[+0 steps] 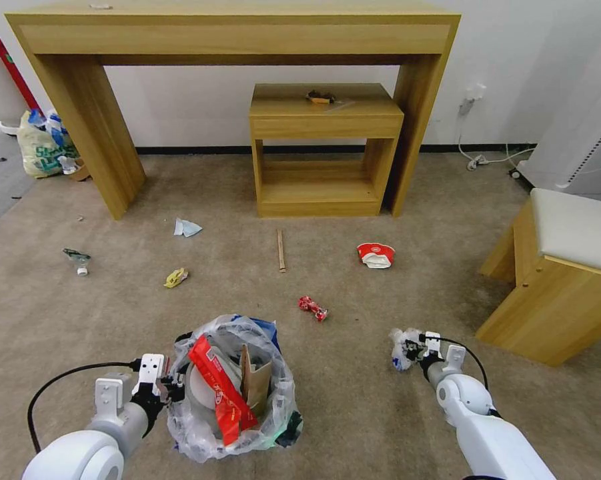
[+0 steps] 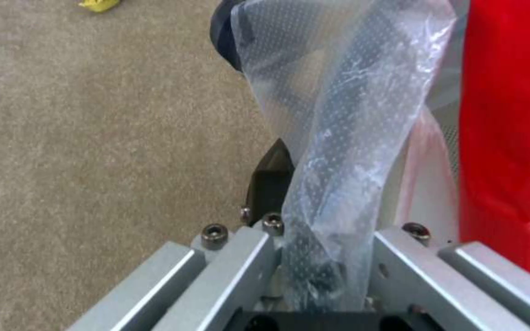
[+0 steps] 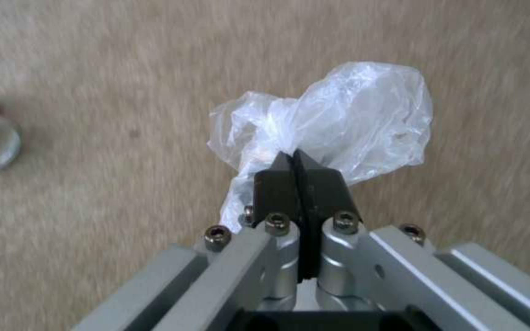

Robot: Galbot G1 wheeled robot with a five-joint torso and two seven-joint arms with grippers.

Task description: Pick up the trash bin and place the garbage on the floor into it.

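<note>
The trash bin, a small round dark bin lined with a crinkly clear bag, sits low in front of me with a long red wrapper and brown cardboard inside. My left gripper is shut on its left rim and liner, and one dark finger shows beside the plastic. My right gripper is shut on a crumpled clear plastic wad, just above the floor. Garbage lies on the carpet: a red-white crushed cup, a wooden stick, a crushed red can, a yellow wrapper and a tissue.
A wooden desk stands against the wall with a small side table under it. A padded stool is close on the right. A yellowish printed bag leans by the desk's left leg. Cables trail along the wall.
</note>
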